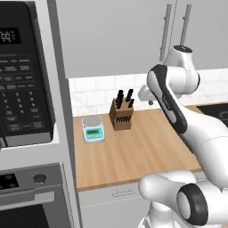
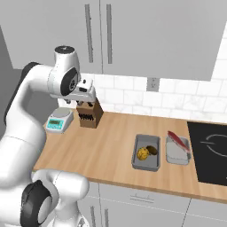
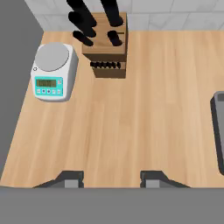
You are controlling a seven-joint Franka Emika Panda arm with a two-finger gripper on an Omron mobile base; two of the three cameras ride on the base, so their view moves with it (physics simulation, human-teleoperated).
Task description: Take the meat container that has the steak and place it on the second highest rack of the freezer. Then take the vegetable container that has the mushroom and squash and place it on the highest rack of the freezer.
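Dark fingers (image 3: 71, 178) apart, empty, above wooden counter (image 3: 131, 122).

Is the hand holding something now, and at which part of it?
Nothing is held. The hand is open above the bare wooden counter, with nothing between its fingertips.

No text reads clearly; the microwave (image 1: 24, 75) and scale (image 3: 49, 83) displays are blurred.

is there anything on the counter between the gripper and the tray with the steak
Probably. The gripper hangs open above the bare wooden counter near the knife block. The vegetable container sits between it and the steak's meat container, so reaching over it looks necessary.
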